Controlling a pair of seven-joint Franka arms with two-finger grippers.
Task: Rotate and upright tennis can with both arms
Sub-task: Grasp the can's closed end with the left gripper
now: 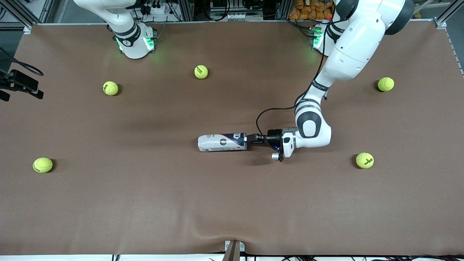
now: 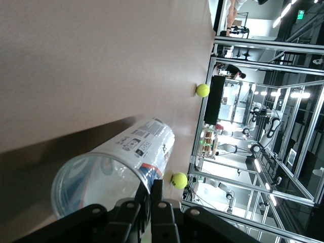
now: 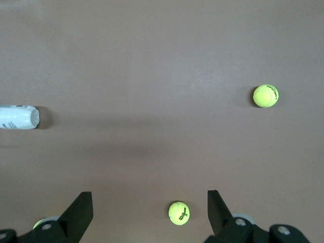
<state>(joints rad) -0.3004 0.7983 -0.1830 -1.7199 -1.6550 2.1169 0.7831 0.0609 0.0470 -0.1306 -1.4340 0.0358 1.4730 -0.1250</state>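
The tennis can (image 1: 222,142) lies on its side in the middle of the brown table, a silvery-white tube with a dark blue band. Its clear open end points toward the left arm's end of the table. My left gripper (image 1: 250,139) is shut on the rim of that end. In the left wrist view one finger is inside the can (image 2: 116,167) and one outside, at the left gripper (image 2: 153,185). My right gripper (image 3: 150,202) hangs open high over the table and holds nothing. The can (image 3: 17,117) shows far off in its view.
Several yellow-green tennis balls lie scattered: one (image 1: 201,71) and another (image 1: 110,88) near the right arm's base (image 1: 134,40), one (image 1: 42,165) at that end, two (image 1: 385,84) (image 1: 364,160) at the left arm's end. The black device (image 1: 18,84) at the table's edge is my right gripper.
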